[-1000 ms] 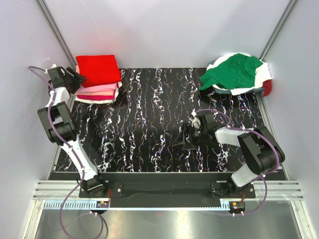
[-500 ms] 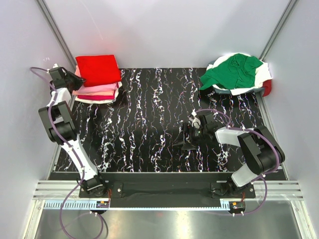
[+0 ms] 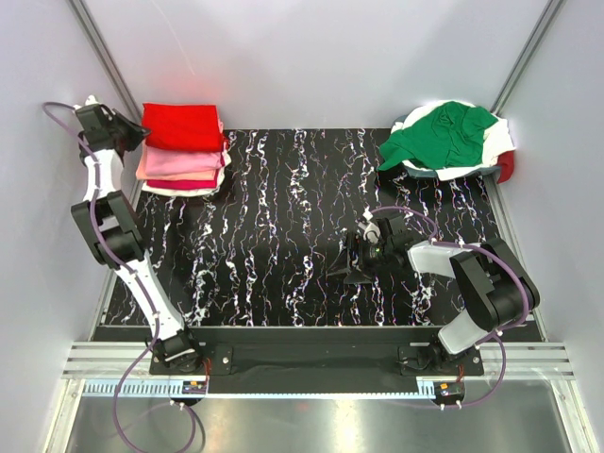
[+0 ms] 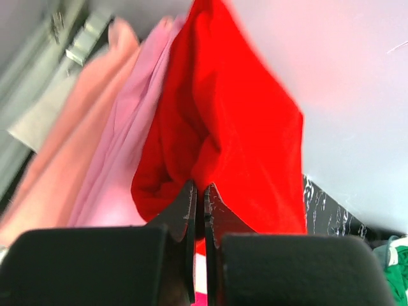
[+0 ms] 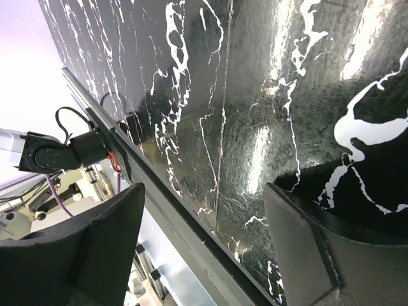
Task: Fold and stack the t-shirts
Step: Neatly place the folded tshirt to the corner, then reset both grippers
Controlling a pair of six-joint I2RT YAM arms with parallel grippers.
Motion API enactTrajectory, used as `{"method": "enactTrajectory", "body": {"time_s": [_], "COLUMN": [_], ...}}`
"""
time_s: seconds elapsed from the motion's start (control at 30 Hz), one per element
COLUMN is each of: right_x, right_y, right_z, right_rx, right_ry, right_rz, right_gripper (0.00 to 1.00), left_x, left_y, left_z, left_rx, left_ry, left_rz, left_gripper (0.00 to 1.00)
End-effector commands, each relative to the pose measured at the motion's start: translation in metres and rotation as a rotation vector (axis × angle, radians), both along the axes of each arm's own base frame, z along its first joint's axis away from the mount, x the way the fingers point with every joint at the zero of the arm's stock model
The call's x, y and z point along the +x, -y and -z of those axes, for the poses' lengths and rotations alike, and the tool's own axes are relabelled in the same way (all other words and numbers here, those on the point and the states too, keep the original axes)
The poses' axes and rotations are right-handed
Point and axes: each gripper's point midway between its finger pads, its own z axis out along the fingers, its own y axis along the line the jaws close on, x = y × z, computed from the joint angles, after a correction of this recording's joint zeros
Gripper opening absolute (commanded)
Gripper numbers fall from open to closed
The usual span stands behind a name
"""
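Note:
A folded stack of t-shirts sits at the table's far left corner, with the bright red t-shirt (image 3: 184,125) on top, pink (image 3: 184,165) and salmon layers under it and a white one (image 3: 179,190) at the bottom. My left gripper (image 3: 135,132) is at the stack's left edge, shut on a fold of the bright red t-shirt (image 4: 248,127), whose edge is raised off the pink shirt (image 4: 127,146); in the left wrist view the gripper (image 4: 199,186) has its fingers almost together. A green t-shirt (image 3: 444,137) lies crumpled in the basket at far right. My right gripper (image 3: 351,260) rests open near mid-table, holding nothing (image 5: 204,191).
The dark basket (image 3: 453,172) at the far right also holds white cloth (image 3: 500,137) and a bit of dark red cloth (image 3: 507,167). Grey walls close in both sides. The black marbled tabletop (image 3: 274,217) runs between stack and basket.
My left gripper closed on the red shirt's left edge and moved up and back toward the corner, lifting that edge. The right arm stayed still.

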Motion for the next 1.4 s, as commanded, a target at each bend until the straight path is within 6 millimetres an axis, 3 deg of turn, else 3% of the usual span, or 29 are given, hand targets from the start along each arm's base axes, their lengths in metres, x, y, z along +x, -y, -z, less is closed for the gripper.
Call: {"method": "enactTrajectory", "body": {"time_s": [0.0,0.27,0.4,0.43,0.53,0.67,0.73,0.77,0.87,0.9,0.93,0.97,1.0,1.03,1.07,1.13,1.17,1.2,1.23,1.27,1.3,1.37], "right_x": [0.005,0.006,0.005,0.005,0.006,0.005,0.006,0.005,0.005,0.006,0.006,0.006,0.006,0.005,0.006,0.006,0.006,0.006,0.005,0.006,0.006,0.006], "right_y": [-0.002,-0.002,-0.002,-0.002,-0.002,-0.002,-0.001,-0.002,-0.002,-0.001,-0.001,-0.001,-0.001,-0.001,-0.001,-0.001,0.0,0.0,0.0,0.0,0.0,0.0], "right_z": [-0.009,-0.009,-0.009,-0.009,-0.009,-0.01,-0.01,-0.01,-0.011,-0.011,-0.011,-0.011,-0.011,-0.011,-0.011,-0.012,-0.013,-0.013,-0.013,-0.014,-0.013,-0.014], "right_rx": [0.039,0.043,0.045,0.044,0.046,0.047,0.047,0.048,0.05,0.051,0.051,0.049,0.05,0.049,0.048,0.047,0.047,0.047,0.048,0.047,0.045,0.046], "right_ry": [0.03,0.031,0.031,0.029,0.029,0.029,0.033,0.032,0.036,0.037,0.038,0.04,0.042,0.043,0.044,0.051,0.051,0.054,0.053,0.058,0.056,0.058], "right_rz": [-0.004,-0.002,-0.005,-0.005,-0.003,-0.004,-0.003,-0.004,-0.004,-0.003,-0.001,-0.001,0.001,-0.002,0.003,0.004,0.006,0.007,0.006,0.008,0.01,0.009], "right_gripper": [0.82,0.83,0.83,0.83,0.83,0.83,0.83,0.83,0.83,0.83,0.83,0.83,0.83,0.83,0.83,0.83,0.84,0.84,0.84,0.84,0.84,0.84], "left_x": [0.002,-0.006,-0.007,-0.008,-0.012,-0.023,-0.038,-0.046,-0.078,-0.092,-0.104,-0.12,-0.128,-0.141,-0.156,-0.181,-0.198,-0.211,-0.221,-0.235,-0.247,-0.263], "left_y": [-0.021,-0.037,-0.039,-0.039,-0.043,-0.053,-0.055,-0.063,-0.061,-0.055,-0.047,-0.042,-0.037,-0.026,-0.016,0.006,0.019,0.026,0.047,0.058,0.069,0.109], "left_z": [-0.035,-0.015,0.004,0.007,0.01,-0.006,-0.02,-0.026,-0.048,-0.076,-0.059,-0.083,-0.086,-0.068,-0.09,-0.071,-0.087,-0.081,-0.063,-0.074,-0.065,-0.053], "left_rx": [0.077,0.119,0.112,0.106,0.109,0.149,0.174,0.203,0.257,0.282,0.274,0.301,0.302,0.291,0.298,0.287,0.292,0.287,0.262,0.27,0.252,0.199], "left_ry": [0.06,-0.012,-0.054,-0.067,-0.087,-0.092,-0.097,-0.111,-0.117,-0.078,-0.114,-0.08,-0.075,-0.113,-0.067,-0.12,-0.082,-0.104,-0.127,-0.091,-0.124,-0.115], "left_rz": [-0.001,-0.009,-0.007,-0.009,-0.032,-0.105,-0.15,-0.211,-0.308,-0.329,-0.323,-0.361,-0.365,-0.352,-0.346,-0.307,-0.288,-0.278,-0.2,-0.175,-0.15,-0.01], "left_gripper": [0.0,0.0,0.26,0.41,0.57,0.69,0.74,0.81,0.88,0.92,0.95,0.97,0.99,0.99,0.99,0.99,0.99,0.99,0.99,0.99,0.99,0.99]}}
